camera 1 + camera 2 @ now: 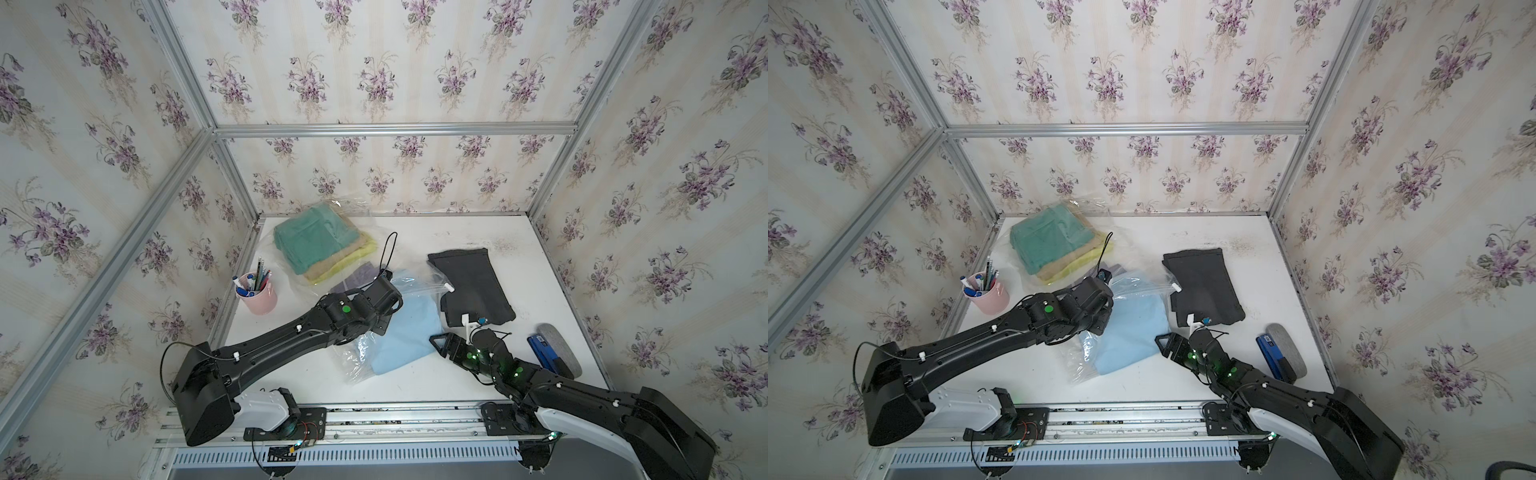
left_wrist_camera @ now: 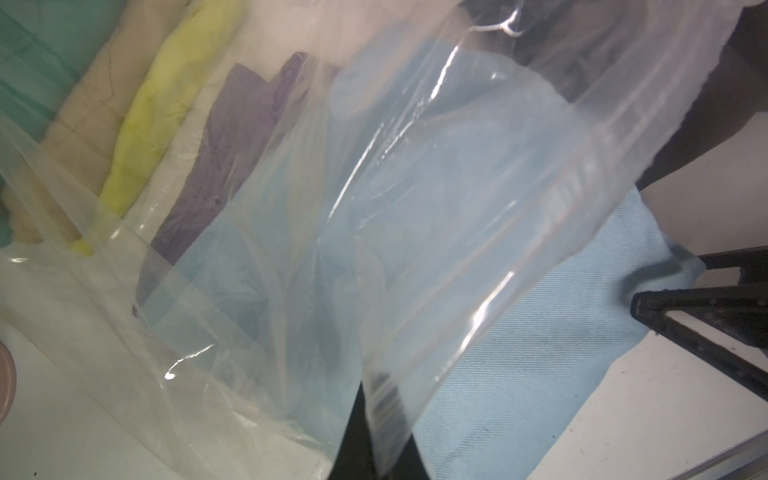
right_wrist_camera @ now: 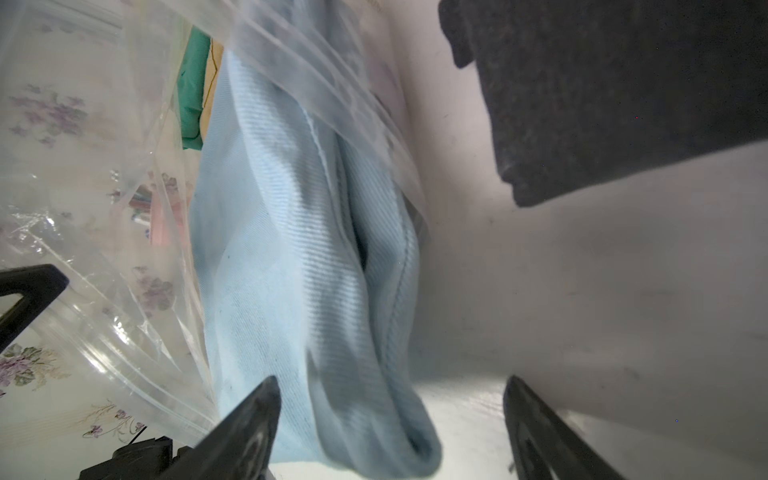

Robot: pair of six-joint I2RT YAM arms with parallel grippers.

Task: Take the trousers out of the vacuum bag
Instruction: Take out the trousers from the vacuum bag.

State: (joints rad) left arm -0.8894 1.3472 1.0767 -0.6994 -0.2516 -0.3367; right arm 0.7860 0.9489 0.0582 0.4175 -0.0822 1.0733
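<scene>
The vacuum bag (image 1: 360,353) lies crumpled across the table's left half. Its far end holds teal, khaki and yellow trousers (image 1: 316,247) in a stack, with purple trousers (image 2: 232,137) nearer the mouth. Light blue trousers (image 1: 409,338) (image 1: 1131,328) stick halfway out of the mouth. My left gripper (image 2: 374,436) is shut on the bag's zip-seal edge and holds it up. My right gripper (image 3: 388,386) stands open, with the blue trousers' end (image 3: 332,332) loose between its fingers (image 1: 439,343). Dark grey trousers (image 1: 473,286) lie flat outside the bag at the right.
A pink cup of pens (image 1: 257,293) stands at the table's left edge beside my left arm. A grey case (image 1: 561,347) and a blue tool (image 1: 542,347) lie at the right edge by my right arm. Wallpapered walls close in three sides.
</scene>
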